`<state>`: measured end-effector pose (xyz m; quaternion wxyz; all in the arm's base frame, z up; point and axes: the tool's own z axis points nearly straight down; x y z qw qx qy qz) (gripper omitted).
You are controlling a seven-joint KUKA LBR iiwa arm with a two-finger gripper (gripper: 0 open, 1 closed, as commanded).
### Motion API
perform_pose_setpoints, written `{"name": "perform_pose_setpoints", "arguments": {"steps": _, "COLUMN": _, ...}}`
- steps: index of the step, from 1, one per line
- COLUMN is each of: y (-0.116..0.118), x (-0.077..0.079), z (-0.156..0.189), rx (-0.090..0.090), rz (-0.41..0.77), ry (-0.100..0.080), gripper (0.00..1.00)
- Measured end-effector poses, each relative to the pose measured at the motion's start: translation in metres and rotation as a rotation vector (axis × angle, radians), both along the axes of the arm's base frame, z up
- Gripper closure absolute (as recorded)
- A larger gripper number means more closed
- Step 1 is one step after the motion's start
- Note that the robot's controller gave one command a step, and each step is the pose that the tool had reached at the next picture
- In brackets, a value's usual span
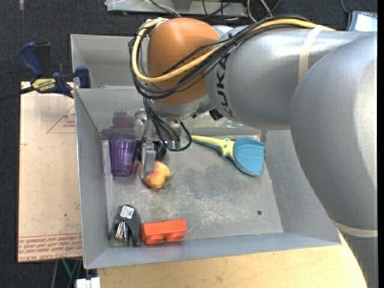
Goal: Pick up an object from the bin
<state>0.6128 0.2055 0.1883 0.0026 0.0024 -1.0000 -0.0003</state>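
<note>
My gripper hangs low in the left middle of the bin, beneath the orange dome. Its dark fingers reach down to a small yellow and red apple-like ball, which lies at the fingertips. Just left of the gripper stands a purple translucent cup, close to the fingers.
A blue scoop with a yellow-green handle lies to the right. An orange block and a small black and silver item lie near the bin's front wall. The arm covers the bin's back right.
</note>
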Motion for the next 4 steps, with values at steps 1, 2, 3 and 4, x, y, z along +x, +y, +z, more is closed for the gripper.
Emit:
{"name": "perform_pose_setpoints", "arguments": {"steps": 1, "y": -0.002, "x": 0.001, "z": 0.005, "rx": 0.001, "rz": -0.005, "ry": -0.006, "gripper": 0.0}}
{"name": "perform_pose_setpoints", "arguments": {"steps": 2, "y": -0.061, "x": -0.023, "z": -0.111, "rx": 0.004, "rz": 0.197, "ry": -0.01, "gripper": 0.0}}
{"name": "perform_pose_setpoints", "arguments": {"steps": 3, "y": 0.042, "x": 0.012, "z": -0.048, "rx": 0.01, "rz": 0.241, "ry": -0.023, "gripper": 0.0}}
{"name": "perform_pose_setpoints", "arguments": {"steps": 4, "y": -0.045, "x": -0.032, "z": -0.089, "rx": -0.002, "rz": 0.217, "ry": 0.011, "gripper": 0.0}}
